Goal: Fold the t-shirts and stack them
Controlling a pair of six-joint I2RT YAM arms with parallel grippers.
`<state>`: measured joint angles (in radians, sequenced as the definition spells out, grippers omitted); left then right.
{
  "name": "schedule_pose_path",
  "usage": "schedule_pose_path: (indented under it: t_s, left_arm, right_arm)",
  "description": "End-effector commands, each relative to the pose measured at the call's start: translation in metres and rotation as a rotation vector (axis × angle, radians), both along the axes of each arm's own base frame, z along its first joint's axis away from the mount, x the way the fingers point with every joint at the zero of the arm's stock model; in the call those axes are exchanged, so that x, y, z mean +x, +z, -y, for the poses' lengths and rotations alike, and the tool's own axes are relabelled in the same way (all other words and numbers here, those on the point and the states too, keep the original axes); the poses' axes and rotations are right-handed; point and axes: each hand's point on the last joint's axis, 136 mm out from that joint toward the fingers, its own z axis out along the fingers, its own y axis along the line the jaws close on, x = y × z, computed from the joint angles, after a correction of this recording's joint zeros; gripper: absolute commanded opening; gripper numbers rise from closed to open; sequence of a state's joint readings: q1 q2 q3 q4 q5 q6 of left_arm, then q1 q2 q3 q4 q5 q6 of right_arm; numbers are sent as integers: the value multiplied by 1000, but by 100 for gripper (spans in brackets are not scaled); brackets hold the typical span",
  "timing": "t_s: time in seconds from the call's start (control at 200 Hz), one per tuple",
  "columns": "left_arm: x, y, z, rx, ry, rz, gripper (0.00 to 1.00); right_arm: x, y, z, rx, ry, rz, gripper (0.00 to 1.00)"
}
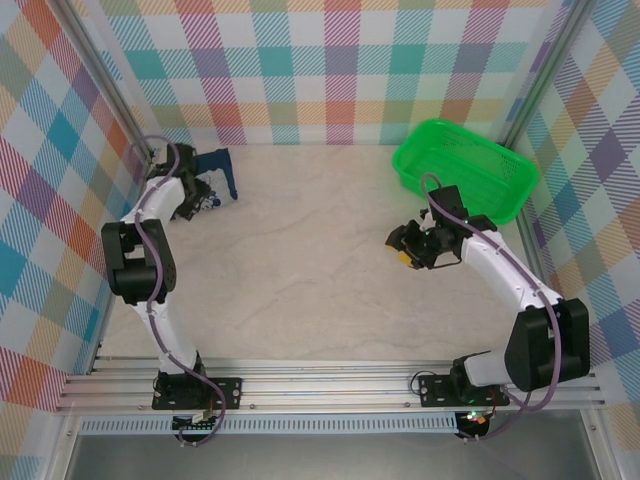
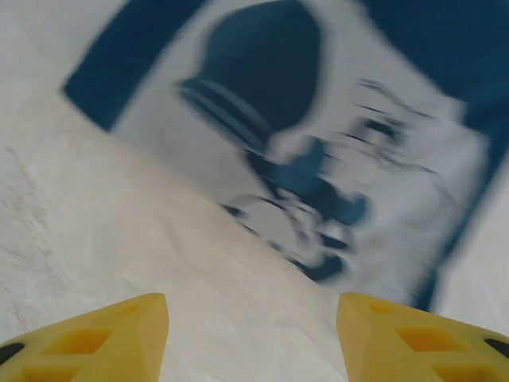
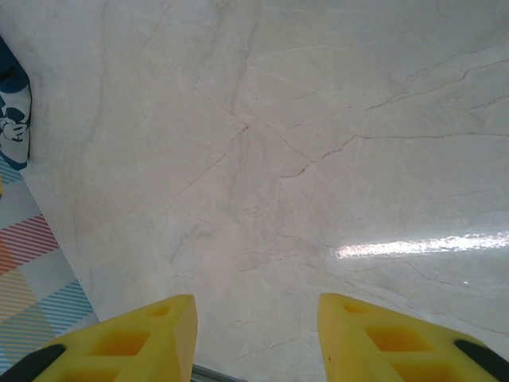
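From above, the dark navy t-shirt (image 1: 219,166) lay bunched at the far left corner of the pale marbled surface (image 1: 300,260), close to the checked wall (image 1: 60,150). The left tool (image 1: 203,200) was over the shirt's near edge; whether it touched the cloth could not be told from there. The green mesh basket (image 1: 412,161) sat at the far right corner, well apart from the shirt. The right tool (image 1: 403,246) hung over bare surface just in front of the basket. In the left wrist view, blurred, the left tool (image 2: 253,309) had its yellow fingers (image 2: 119,334) apart with nothing between them but pale surface (image 2: 95,231). Beyond them lay the t-shirt (image 2: 453,48), its white cartoon print (image 2: 238,151) facing up. In the right wrist view, the right tool (image 3: 256,309) also stood apart and empty, its fingers (image 3: 135,338) over bare veined surface (image 3: 318,159). A small part of the t-shirt (image 3: 11,107), with some of the print, showed at the left edge, and a strip of checked wall (image 3: 32,270) lay below it.
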<state>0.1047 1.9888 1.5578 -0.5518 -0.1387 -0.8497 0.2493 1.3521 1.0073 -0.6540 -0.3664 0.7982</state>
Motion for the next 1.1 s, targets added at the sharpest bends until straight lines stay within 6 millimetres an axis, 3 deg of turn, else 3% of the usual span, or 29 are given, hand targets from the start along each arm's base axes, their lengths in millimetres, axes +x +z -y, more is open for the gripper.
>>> schedule_pose_path:
  t_s: [0.0,0.33,0.49,0.67,0.825,0.92,1.005,1.095]
  left_arm:
    - [25,-10,-5,-135,87,120,57]
    - [39,-54,-54,-128,160,83,55]
    - [45,-58,-77,-83,164,55,50]
    - [60,-49,-86,-63,125,64,46]
    - [60,-45,-87,-51,125,60,46]
    - [58,-41,-85,-62,119,61,52]
    - [53,-26,-77,-49,108,67,62]
    - [44,14,-63,0,64,102,68]
  right_arm:
    - [-9,3,-3,28,9,14,44]
    - [-19,3,-1,30,0,4,44]
    - [-20,6,1,31,-5,5,44]
    - [-21,6,0,30,-4,0,43]
    - [-17,7,-1,32,3,2,43]
    - [-15,8,-2,31,5,6,43]
    - [-13,12,0,21,5,20,43]
    - [-6,25,2,2,12,87,45]
